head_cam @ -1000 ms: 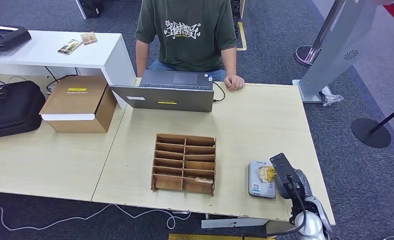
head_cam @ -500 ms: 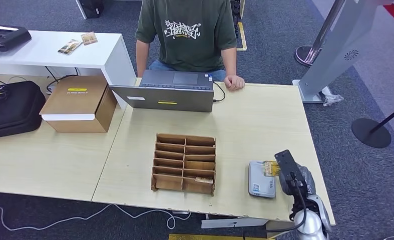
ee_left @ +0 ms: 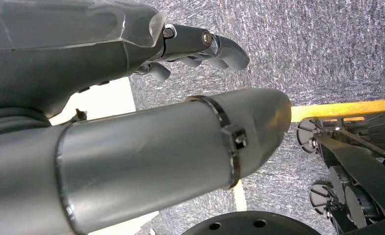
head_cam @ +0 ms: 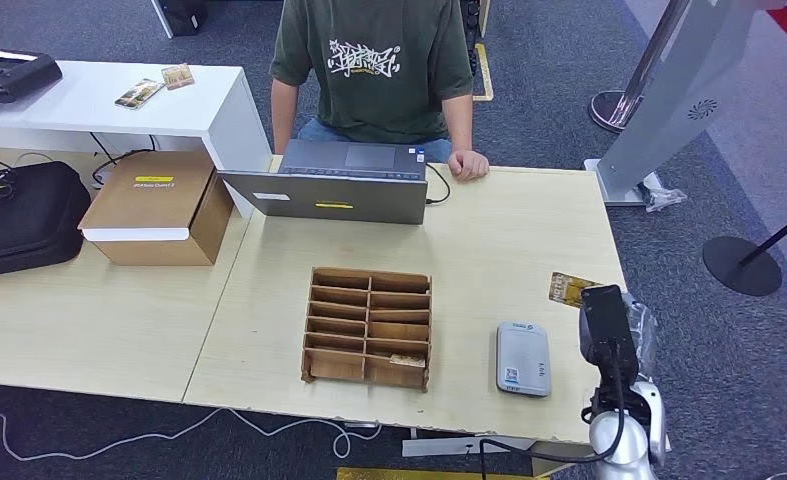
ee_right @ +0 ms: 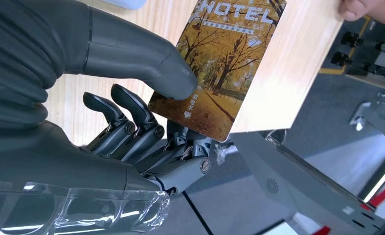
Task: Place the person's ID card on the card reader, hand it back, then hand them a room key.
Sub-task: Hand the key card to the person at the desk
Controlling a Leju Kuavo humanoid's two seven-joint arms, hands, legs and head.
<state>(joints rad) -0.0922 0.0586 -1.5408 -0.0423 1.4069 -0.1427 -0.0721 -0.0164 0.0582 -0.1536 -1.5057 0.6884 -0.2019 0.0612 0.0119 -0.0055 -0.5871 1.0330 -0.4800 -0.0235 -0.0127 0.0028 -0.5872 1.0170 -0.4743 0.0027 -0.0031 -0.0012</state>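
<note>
Card (ee_right: 219,63) printed with autumn trees and the word HOTEL is pinched by the right robot hand (ee_right: 146,122), the thick thumb pressing on its face and the darker fingers (ee_right: 131,110) curled beneath it. From the head view the same card (head_cam: 571,289) is held over the right edge of the tabletop (head_cam: 509,240), above and to the right of the card reader (head_cam: 524,358), and apart from it. The right robot hand (head_cam: 609,325) sits just to the right of the card, at the tabletop's right edge. The card reader is a small grey slab lying flat near the front edge, with nothing on it. To its left stands a brown slotted card rack (head_cam: 369,326), and one slot near its front right corner holds a small card. At the far side of the tabletop a grey laptop (head_cam: 334,182) lies open toward a person in a green T-shirt (head_cam: 374,65), whose hand (head_cam: 468,164) rests on the tabletop edge beside it. A cardboard box (head_cam: 159,205) and a black bag (head_cam: 19,215) sit on the adjoining tabletop to the left. The left robot hand (ee_left: 200,46) hangs over grey carpet, its fingers bent inward and holding nothing.
</note>
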